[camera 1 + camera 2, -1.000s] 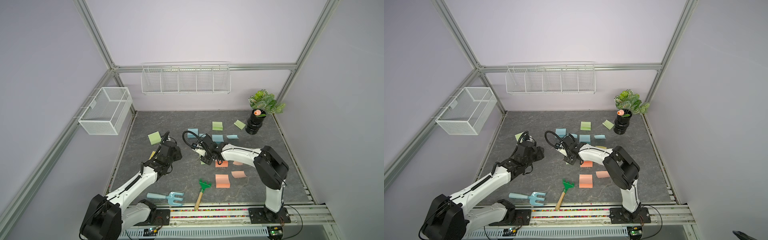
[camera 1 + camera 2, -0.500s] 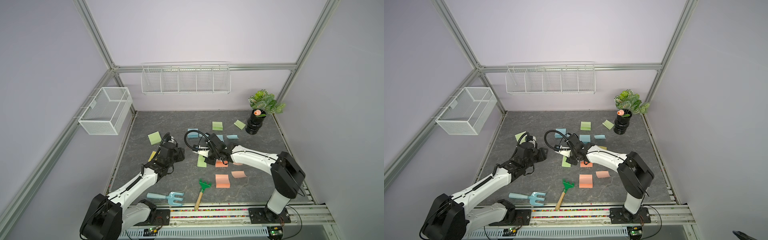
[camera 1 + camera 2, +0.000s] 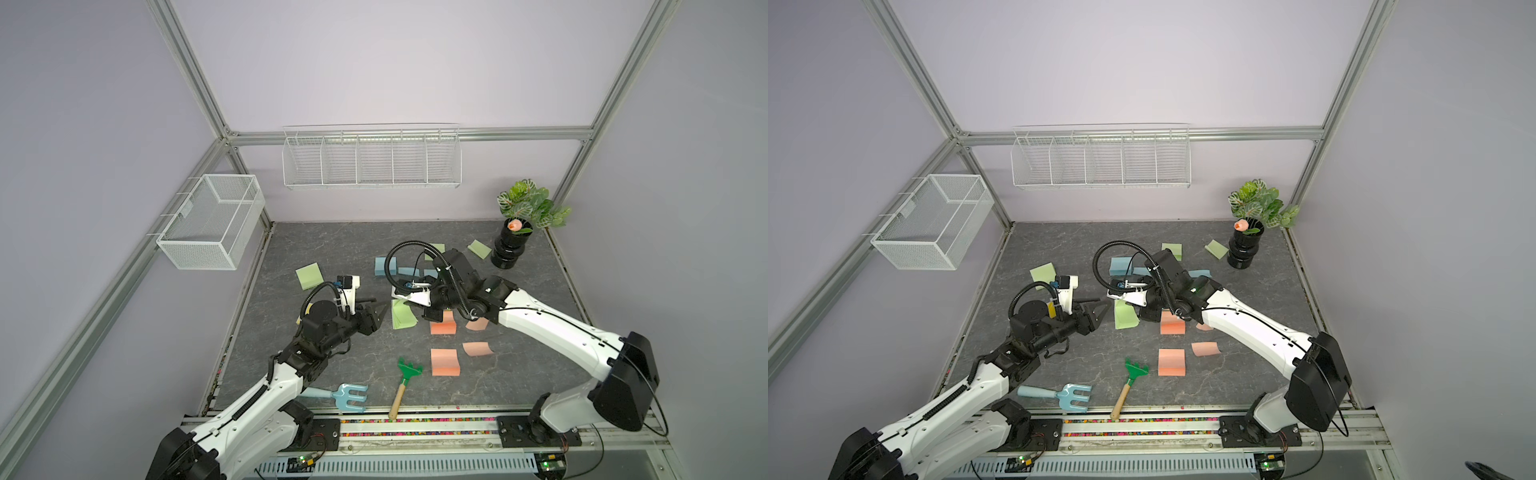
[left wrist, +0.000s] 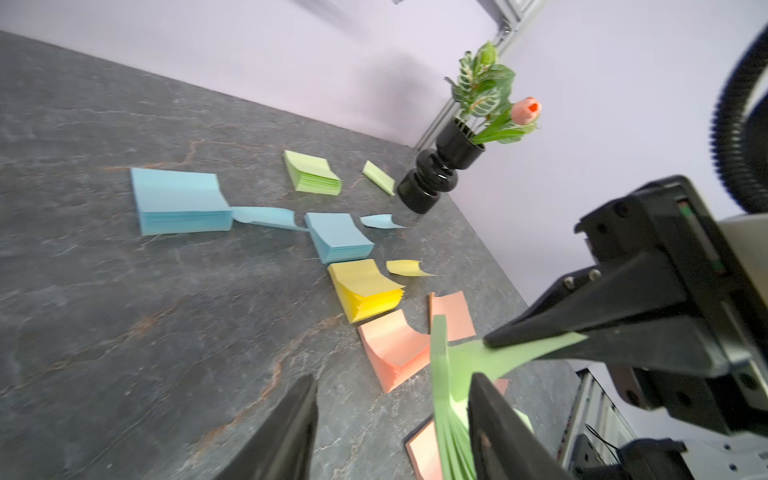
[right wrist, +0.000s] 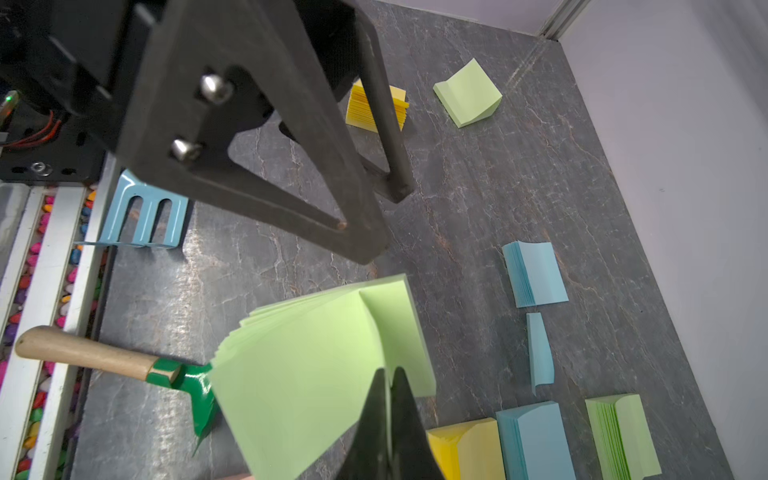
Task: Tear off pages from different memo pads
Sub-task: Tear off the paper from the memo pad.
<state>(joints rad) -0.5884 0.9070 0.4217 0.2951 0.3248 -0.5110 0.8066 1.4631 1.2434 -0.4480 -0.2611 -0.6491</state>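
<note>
My right gripper (image 5: 390,376) is shut on the top page (image 5: 316,370) of a green memo pad (image 3: 403,314). The rest of the pad hangs from that page with its sheets fanned; in the left wrist view the pad (image 4: 442,386) is seen edge-on. My left gripper (image 3: 377,308) is open just left of it, and the pad stands between the fingers (image 4: 494,415), close to one of them. Other memo pads lie around: blue (image 3: 380,266), yellow (image 4: 365,291), orange (image 3: 444,361) and green (image 3: 309,276). Loose pages lie among them, blue, yellow, green and orange (image 3: 478,348).
A black vase with a plant (image 3: 511,249) stands at the back right. A blue hand fork (image 3: 349,397) and a green rake with a wooden handle (image 3: 405,380) lie near the front edge. Wire baskets hang on the left wall (image 3: 212,220) and the back wall (image 3: 370,160).
My right gripper has closed on the green page and pulled the pad up and slightly right. My left gripper has moved right, up to the hanging pad.
</note>
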